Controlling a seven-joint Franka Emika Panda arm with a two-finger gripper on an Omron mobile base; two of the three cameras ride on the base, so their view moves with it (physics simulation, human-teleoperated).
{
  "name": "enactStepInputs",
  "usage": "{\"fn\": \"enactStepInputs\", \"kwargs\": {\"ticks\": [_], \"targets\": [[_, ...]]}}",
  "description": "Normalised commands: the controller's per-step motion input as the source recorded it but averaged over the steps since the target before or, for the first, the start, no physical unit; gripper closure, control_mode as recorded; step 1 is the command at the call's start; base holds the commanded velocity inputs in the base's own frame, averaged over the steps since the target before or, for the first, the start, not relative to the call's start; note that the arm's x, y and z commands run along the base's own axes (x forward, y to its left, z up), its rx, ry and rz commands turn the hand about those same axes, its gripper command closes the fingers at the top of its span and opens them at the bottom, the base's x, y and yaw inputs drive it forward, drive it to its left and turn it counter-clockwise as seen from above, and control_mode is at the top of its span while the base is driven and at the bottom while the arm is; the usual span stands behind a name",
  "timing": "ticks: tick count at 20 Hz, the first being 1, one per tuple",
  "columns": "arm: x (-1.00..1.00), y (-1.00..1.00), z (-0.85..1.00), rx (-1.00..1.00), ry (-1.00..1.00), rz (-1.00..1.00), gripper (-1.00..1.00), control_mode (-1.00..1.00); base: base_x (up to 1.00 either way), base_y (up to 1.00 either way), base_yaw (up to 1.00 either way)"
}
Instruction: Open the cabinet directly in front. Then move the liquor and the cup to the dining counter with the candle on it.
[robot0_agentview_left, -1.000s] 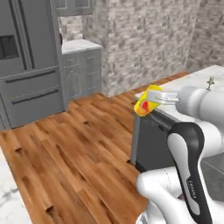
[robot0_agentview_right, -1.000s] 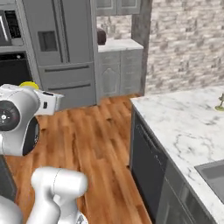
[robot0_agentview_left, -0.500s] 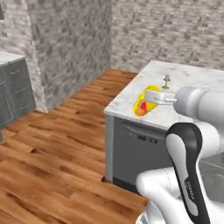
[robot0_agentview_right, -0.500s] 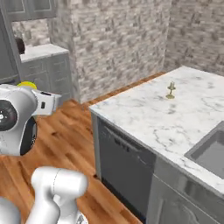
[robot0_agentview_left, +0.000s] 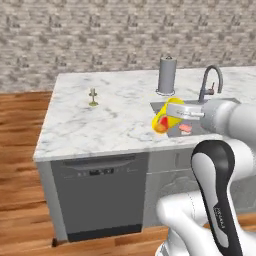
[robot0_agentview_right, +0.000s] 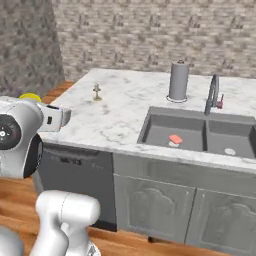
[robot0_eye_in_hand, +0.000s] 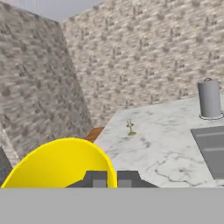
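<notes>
yellow cup (robot0_agentview_left: 162, 120) with red mark, white grey-veined marble dining counter (robot0_agentview_left: 105, 125), grey brick wall (robot0_agentview_left: 100, 40)

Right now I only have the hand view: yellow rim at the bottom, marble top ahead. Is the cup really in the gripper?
Observer: Yes. In the left base view the gripper is shut on the cup, which lies tilted on its side.
Operator: What's past the grey cylinder?
Observer: A curved faucet over a double sink, with a pink sponge in the left basin.
Operator: What's under the counter edge?
Observer: A dark dishwasher below the candle end.
</notes>
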Motion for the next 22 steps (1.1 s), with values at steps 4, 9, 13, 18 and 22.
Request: {"fn": "enactStepInputs", "kwargs": {"ticks": [4, 9, 13, 18, 22], "targets": [[0.00, 0.00, 0.00, 0.00, 0.00, 0.00, 1.00, 1.00, 0.42, 0.03, -0.74], [0.00, 0.00, 0.00, 0.00, 0.00, 0.00, 1.00, 1.00, 0.76, 0.26, -0.25], [0.00, 0.00, 0.00, 0.00, 0.00, 0.00, 1.00, 1.00, 0.71, 0.69, -0.17], [0.00, 0.00, 0.00, 0.00, 0.00, 0.00, 1.00, 1.00, 0.68, 0.54, -0.06], [0.00, 0.00, 0.00, 0.00, 0.00, 0.00, 1.00, 1.00, 0.63, 0.51, -0.02]]}}
